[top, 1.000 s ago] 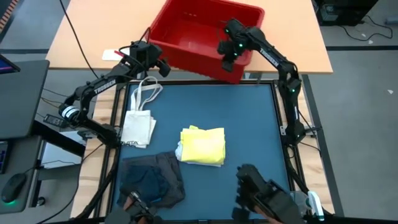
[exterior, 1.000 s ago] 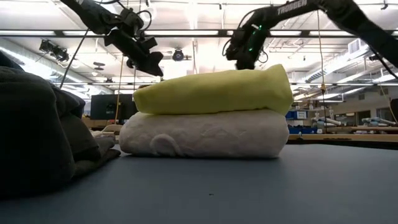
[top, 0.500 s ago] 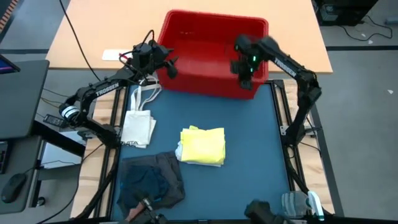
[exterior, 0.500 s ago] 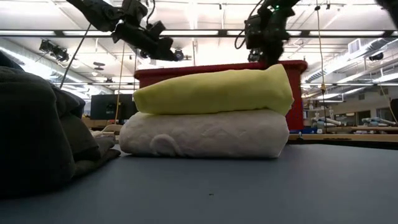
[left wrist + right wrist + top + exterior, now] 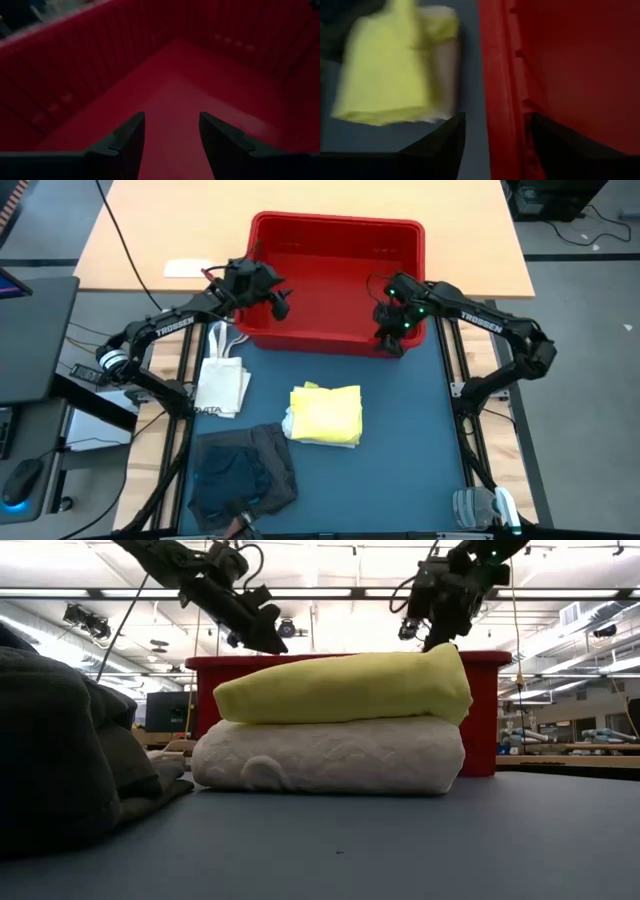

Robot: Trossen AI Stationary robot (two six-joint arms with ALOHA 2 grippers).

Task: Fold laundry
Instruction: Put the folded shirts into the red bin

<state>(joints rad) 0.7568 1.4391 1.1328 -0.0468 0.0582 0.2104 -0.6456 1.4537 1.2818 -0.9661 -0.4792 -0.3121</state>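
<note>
Red bin (image 5: 335,240) wall is sitting between the right gripper's (image 5: 392,340) parted fingers at the frame's upper right. Left gripper (image 5: 276,298) is hanging above the bin's left side, fingers apart, holding nothing. Yellow garment (image 5: 327,415) is lying folded on the white one (image 5: 330,755) mid-table; dark clothes (image 5: 243,470) are heaped lower left, beside a tote (image 5: 222,385).

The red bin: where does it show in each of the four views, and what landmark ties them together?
High view: red bin at the top centre, past the blue mat.
Low view: its wall behind the stacked garments.
Left wrist view: its inside fills the picture.
Right wrist view: its rim down the middle.
Shared landmark: yellow garment, absent from the left wrist view.
</note>
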